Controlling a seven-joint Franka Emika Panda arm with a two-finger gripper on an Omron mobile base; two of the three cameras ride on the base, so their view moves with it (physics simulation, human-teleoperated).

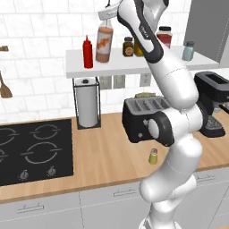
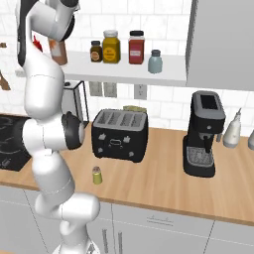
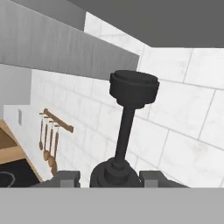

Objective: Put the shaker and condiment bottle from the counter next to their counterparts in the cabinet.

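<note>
The two-finger gripper (image 3: pixel 110 178) is clenched on the tall clear condiment bottle (image 1: pixel 103 44) of orange-brown sauce. In the hand view, the 2 fingertips (image 3: pixel 69 178) flank the base of the black pour spout (image 3: pixel 132 87). In the left base view, the bottle sits over the white wall shelf (image 1: pixel 134 64), just beside the red squeeze bottle (image 1: pixel 87 52) with the pointed nozzle. Whether the bottle base already touches the shelf cannot be told.

Step in hand, as judged: setting the bottle down next to its counterpart.

1. Keep the bottle upright. The grip is high on a narrow neck, so any tilt of the hand will probably swing the base.
2. Lower straight down until the base seats flat on the shelf. Do not drift toward the red squeeze bottle; it stands close and is likely to topple on contact.
3. Release only once the base is supported. Open the fingers evenly, then withdraw upward, clear of the spout.

The tiny yellow-green shaker (image 2: pixel 96 175) with the grey metal top stands on the light wooden counter (image 2: pixel 163 183), in front of the black toaster (image 2: pixel 119 134). Its counterpart, the pale blue-grey shaker (image 2: pixel 155 61), stands on the shelf near the grey panel (image 2: pixel 221 42), beside 3 spice jars (image 2: pixel 111 46).
</note>
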